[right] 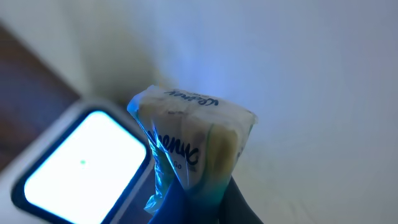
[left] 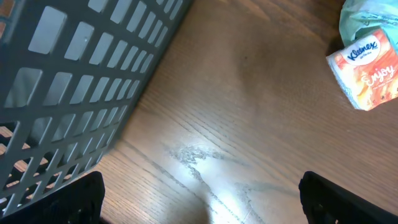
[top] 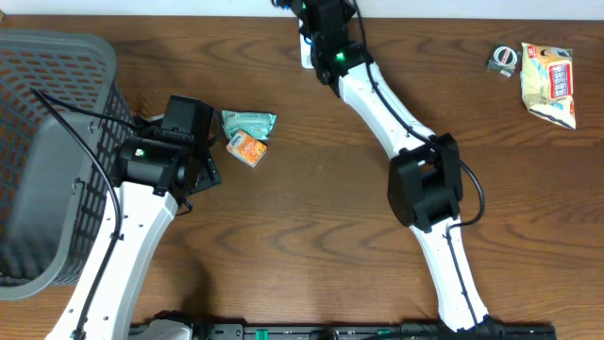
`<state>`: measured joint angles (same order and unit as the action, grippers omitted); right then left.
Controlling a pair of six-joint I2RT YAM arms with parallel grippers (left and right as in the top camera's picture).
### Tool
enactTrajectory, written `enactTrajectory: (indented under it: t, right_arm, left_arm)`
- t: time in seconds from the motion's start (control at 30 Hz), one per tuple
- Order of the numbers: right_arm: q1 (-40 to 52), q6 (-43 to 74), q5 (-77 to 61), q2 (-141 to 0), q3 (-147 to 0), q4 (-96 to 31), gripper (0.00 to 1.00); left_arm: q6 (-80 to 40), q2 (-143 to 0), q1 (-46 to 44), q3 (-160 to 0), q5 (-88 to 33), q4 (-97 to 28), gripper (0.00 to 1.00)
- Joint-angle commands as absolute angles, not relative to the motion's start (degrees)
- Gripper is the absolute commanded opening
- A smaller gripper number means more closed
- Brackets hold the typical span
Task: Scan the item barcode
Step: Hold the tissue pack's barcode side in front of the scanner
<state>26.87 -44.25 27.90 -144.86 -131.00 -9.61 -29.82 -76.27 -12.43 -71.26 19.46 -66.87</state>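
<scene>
One tissue packet (right: 193, 140), base behind claw (right: 202, 202).

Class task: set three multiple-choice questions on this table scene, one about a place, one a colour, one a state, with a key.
1. Where is the grey plastic lattice basket? A) table's left side B) right side C) centre
2. What colour is the small rectangular Kleenex tissue pack? A) blue B) orange C) black
3. The right end effector is: A) open, empty B) shut on a clear-wrapped packet C) shut on the basket

Key: 1A, it fills the overhead view's left edge; 2B, orange wrapper; 3B, packet pinched before the lit white scanner.
</scene>
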Motion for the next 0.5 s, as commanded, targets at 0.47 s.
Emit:
enactTrajectory:
  t: [0.47]
  right_arm:
    - [27.59, -58.43, 26.85, -145.95, -131.17, -12.88, 0.01]
  left_arm:
    - [-30.13, -75.96, -12.12, -71.46, 20.21, -67.02, 0.98]
